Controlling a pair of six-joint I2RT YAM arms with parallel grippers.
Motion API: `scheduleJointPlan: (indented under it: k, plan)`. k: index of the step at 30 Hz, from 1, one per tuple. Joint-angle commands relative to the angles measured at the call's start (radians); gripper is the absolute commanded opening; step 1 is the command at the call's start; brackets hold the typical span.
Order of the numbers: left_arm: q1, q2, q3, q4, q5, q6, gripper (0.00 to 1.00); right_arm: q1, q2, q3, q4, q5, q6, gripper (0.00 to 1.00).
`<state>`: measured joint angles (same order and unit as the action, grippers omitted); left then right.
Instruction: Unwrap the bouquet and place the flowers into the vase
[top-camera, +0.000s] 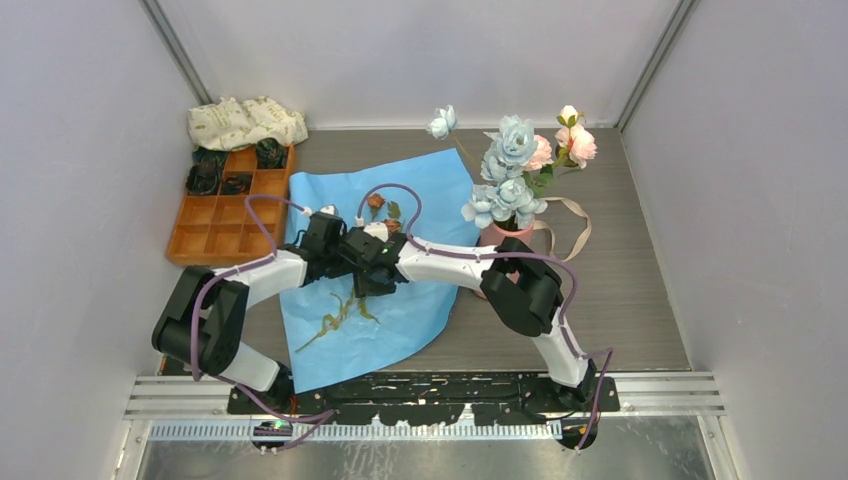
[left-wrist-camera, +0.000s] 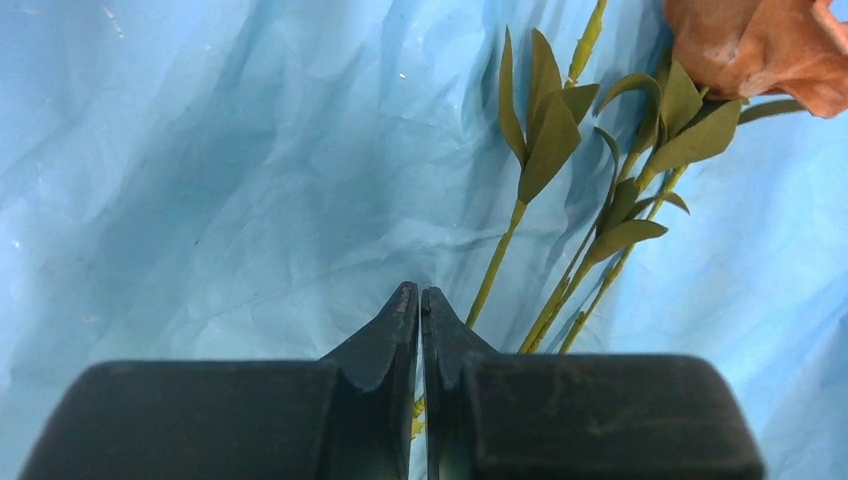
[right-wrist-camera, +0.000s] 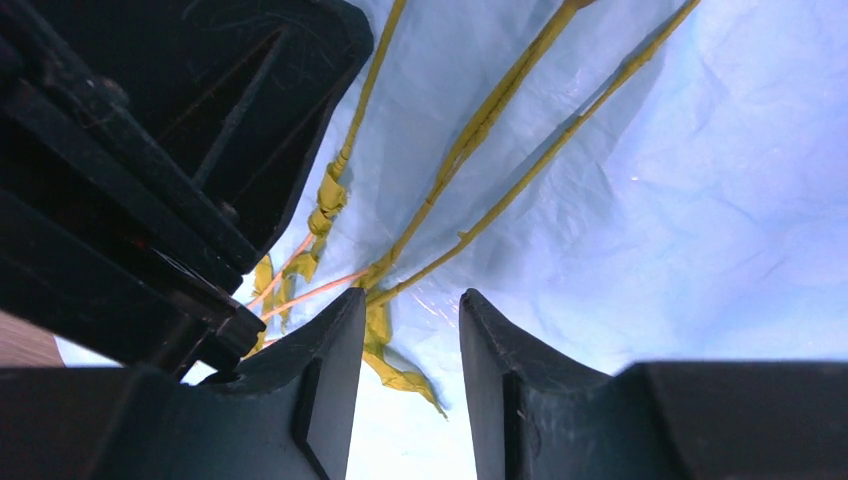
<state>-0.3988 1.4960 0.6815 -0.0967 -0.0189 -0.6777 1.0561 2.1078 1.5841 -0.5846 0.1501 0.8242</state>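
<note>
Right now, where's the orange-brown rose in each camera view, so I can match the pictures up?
Top external: the orange-brown rose lies on the upper middle of the blue paper, left of the vase.
Left wrist: top right corner, the bloom partly cut off by the frame edge.
Right wrist: not in it; only bare stems show.
Shared landmark: the blue paper, which fills the background in both wrist views.
</note>
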Motion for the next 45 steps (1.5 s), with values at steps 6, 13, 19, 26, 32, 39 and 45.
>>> scheduleJointPlan:
  k: [6, 13, 19, 26, 32, 39, 45]
  plan:
    - [-0.066, -0.185, 0.155, -0.344, -0.083, 0.052, 0.2, -0.038, 0.078, -0.054, 0.125, 0.096, 0.036, 0.46]
    - [-0.063, -0.283, 0.263, -0.459, -0.204, 0.052, 0.36, -0.039, -0.023, -0.083, 0.124, 0.094, 0.024, 0.53]
    - [-0.063, -0.436, 0.311, -0.549, -0.255, 0.06, 0.41, -0.047, -0.058, -0.105, 0.092, 0.074, 0.042, 0.55]
    - [-0.063, -0.53, 0.237, -0.496, -0.043, 0.138, 0.51, -0.031, -0.385, -0.244, 0.021, 0.259, 0.013, 0.55]
    - [-0.063, -0.483, 0.171, -0.478, -0.009, 0.124, 0.58, -0.018, -0.64, -0.261, -0.035, 0.274, -0.049, 0.57]
    - [-0.064, -0.423, 0.178, -0.485, 0.01, 0.14, 0.69, 0.017, -0.871, -0.301, 0.038, 0.194, -0.142, 0.59]
    - [-0.074, -0.337, 0.151, -0.455, 0.012, 0.134, 0.7, 0.055, -1.011, -0.323, 0.126, 0.071, -0.209, 0.6]
